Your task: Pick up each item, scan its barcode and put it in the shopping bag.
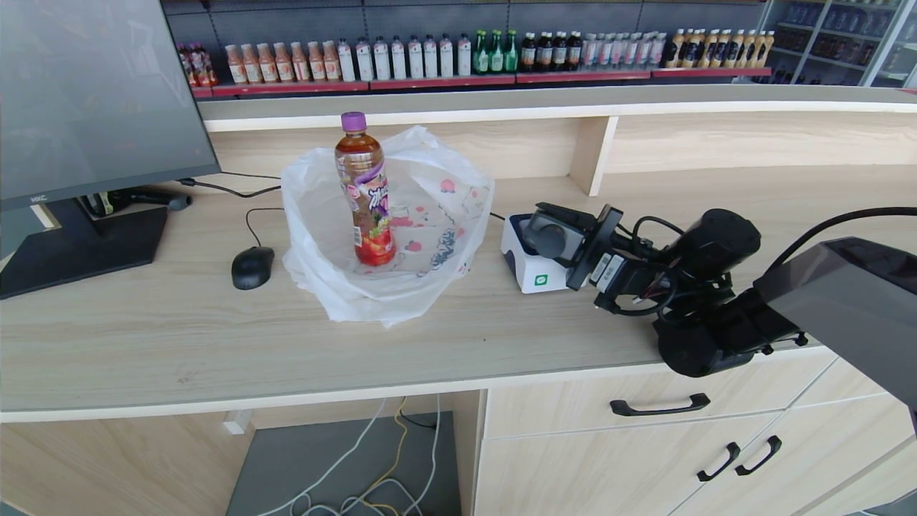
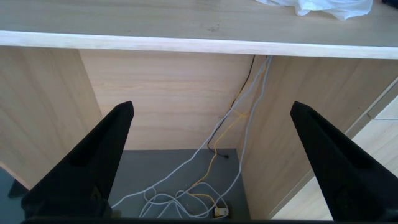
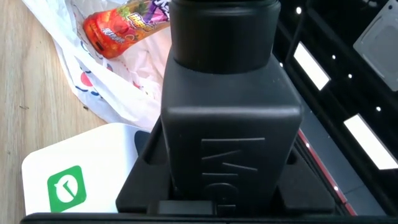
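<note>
At the checkout counter [image 1: 179, 337], a tea bottle [image 1: 365, 193] with a purple cap stands upright inside the open white shopping bag [image 1: 437, 208], its base down among the folds and its neck well above the bag's rim. The bag sits between a black mouse [image 1: 252, 266] on the robot's left and the barcode scanner [image 1: 550, 233] on its right.

The right claw [image 1: 582, 251] is pressed up against the dark scanner, which sits in or just over its white cradle [image 1: 534, 276] near the bag. That claw is clamped on the scanner. The wrist camera sees the scanner's body close up, with the cradle's white base below it.

The left claw [image 2: 211, 112] hangs low in front of the counter's edge. It is spread wide with nothing between its two prongs, and faces the kneehole where loose cables [image 2: 205, 186] trail.

By the look of it, the bagging of this bottle is done, and I take it to have been scanned, though nothing here proves that. What seems left is settling the scanner in its cradle and drawing the right arm clear. The bottle is the only loose item in sight on the counter.
</note>
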{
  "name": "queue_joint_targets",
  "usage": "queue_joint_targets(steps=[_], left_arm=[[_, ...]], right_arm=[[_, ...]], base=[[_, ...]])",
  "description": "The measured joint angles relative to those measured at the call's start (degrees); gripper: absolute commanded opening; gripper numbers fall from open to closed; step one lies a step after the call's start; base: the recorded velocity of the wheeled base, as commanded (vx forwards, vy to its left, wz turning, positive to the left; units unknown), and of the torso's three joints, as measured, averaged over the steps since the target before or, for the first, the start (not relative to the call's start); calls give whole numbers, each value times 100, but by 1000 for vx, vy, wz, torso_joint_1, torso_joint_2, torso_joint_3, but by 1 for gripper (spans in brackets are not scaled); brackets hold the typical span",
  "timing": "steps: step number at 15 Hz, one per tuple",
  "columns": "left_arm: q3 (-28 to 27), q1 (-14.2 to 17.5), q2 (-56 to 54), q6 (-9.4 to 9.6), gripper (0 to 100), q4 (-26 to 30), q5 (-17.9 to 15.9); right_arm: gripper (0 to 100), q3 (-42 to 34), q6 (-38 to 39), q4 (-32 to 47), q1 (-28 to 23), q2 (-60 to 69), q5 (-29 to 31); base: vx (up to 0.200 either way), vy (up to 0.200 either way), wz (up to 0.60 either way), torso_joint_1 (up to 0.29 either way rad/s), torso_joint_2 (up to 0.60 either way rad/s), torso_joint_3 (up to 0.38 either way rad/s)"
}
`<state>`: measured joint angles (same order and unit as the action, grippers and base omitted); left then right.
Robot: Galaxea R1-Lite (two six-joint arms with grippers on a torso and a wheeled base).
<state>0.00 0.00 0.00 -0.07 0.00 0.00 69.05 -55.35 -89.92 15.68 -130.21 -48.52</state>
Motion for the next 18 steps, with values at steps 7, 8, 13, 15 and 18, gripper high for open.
queue_joint_targets(steps=[7,8,13,15,18], left_arm=[[0,-5,0,2,100,0,0],[0,-5,0,0,100,0,0],[0,0,0,0,100,0,0],[0,0,0,0,100,0,0],[0,0,0,0,100,0,0]], right_arm=[[0,-6,0,0,15,0,5],[0,-6,0,0,13,-2,7],[0,11,50,0,22,-2,5],[0,16,99,4,41,30,5],[0,-6,211,33,100,173,2]], base=[[0,0,0,0,0,0],[0,0,0,0,0,0],[0,0,0,0,0,0],[0,0,0,0,0,0],[0,0,0,0,0,0]])
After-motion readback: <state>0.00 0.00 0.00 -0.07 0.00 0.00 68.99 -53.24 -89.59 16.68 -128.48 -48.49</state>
